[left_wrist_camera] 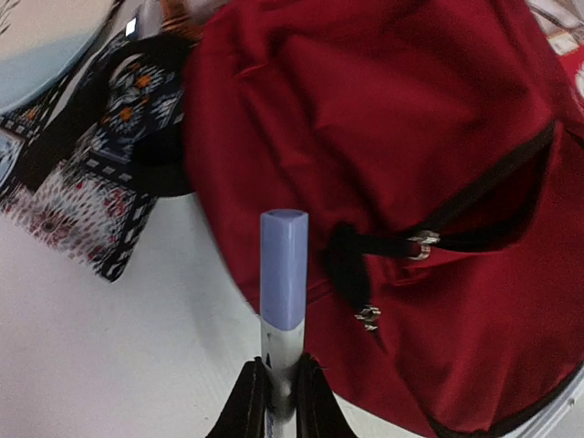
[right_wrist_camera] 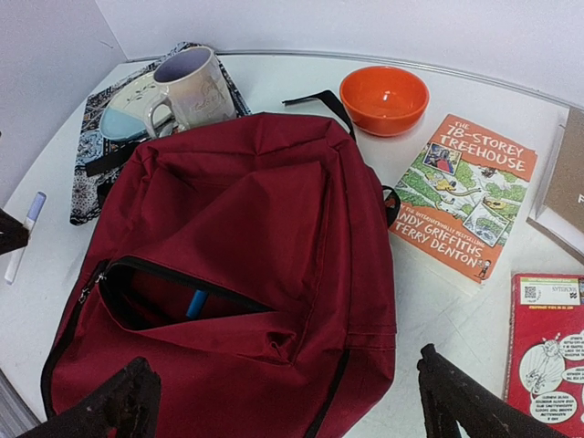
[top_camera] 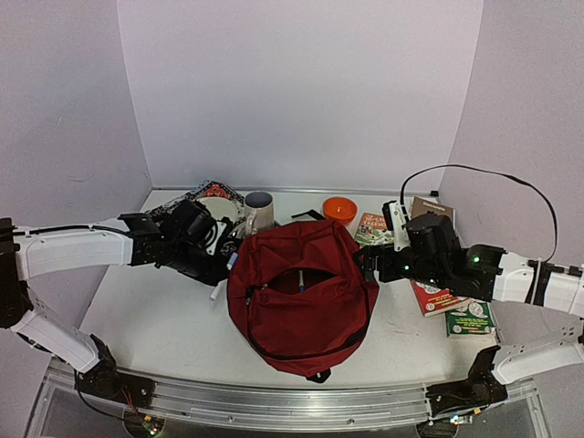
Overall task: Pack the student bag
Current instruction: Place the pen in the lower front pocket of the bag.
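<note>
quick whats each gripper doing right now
Left gripper: closed on a marker with a pale blue cap.
Right gripper: open, holding nothing, by the student bag.

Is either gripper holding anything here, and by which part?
The left gripper holds a pen by its white barrel, with the lilac cap end sticking out beyond the fingers. The right gripper is open and holds nothing.

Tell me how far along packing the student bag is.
Done: the student bag has its front pocket unzipped, a blue pen inside. In hand: the left gripper grips a capped marker beside the bag; the right gripper is open. Possibly left: Treehouse book, red book, mug and orange bowl on the table.
</note>
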